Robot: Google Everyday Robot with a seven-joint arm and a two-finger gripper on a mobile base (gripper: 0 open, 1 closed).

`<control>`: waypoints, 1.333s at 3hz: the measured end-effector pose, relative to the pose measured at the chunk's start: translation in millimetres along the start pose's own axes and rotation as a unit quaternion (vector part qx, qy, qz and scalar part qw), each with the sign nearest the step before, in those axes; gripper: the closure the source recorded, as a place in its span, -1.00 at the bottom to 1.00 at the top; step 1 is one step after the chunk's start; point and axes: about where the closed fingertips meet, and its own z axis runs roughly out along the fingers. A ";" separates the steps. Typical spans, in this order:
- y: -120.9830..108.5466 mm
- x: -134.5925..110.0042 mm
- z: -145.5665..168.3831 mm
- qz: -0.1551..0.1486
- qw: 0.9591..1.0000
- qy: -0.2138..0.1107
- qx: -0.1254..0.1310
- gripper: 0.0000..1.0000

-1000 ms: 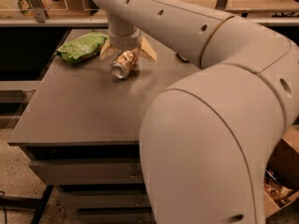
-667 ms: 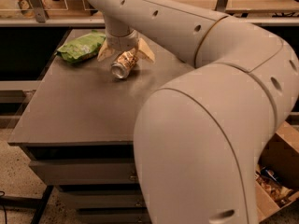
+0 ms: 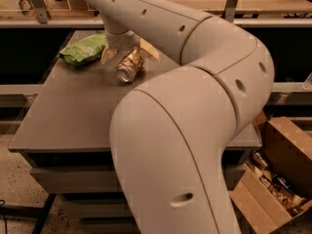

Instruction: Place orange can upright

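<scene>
The orange can (image 3: 129,66) lies on its side at the back of the grey table (image 3: 73,111), with its silver top facing front-left. My gripper (image 3: 128,56) comes down on it from above at the end of the big white arm. One beige finger (image 3: 108,54) stands on the can's left and the other on its right, both clear of its body. The far end of the can is hidden under the wrist.
A green snack bag (image 3: 85,49) lies just left of the gripper near the table's back edge. My arm's elbow (image 3: 195,130) fills the middle of the view and hides much of the right side of the table. An open cardboard box (image 3: 278,179) with cans stands on the floor at the right.
The arm's elbow has swung and now covers more of the table. The gripper and can have stayed almost in place. The green bag has not moved.
</scene>
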 end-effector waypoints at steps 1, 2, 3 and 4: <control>-1.7 -3.1 0.7 0.001 1.000 0.012 0.009 -1.00; -4.7 -4.3 4.5 0.006 1.000 0.025 0.008 -1.00; -8.2 -6.1 5.2 0.013 0.999 0.038 -0.001 -0.94; -11.2 -5.1 8.5 0.021 0.998 0.050 -0.009 -0.59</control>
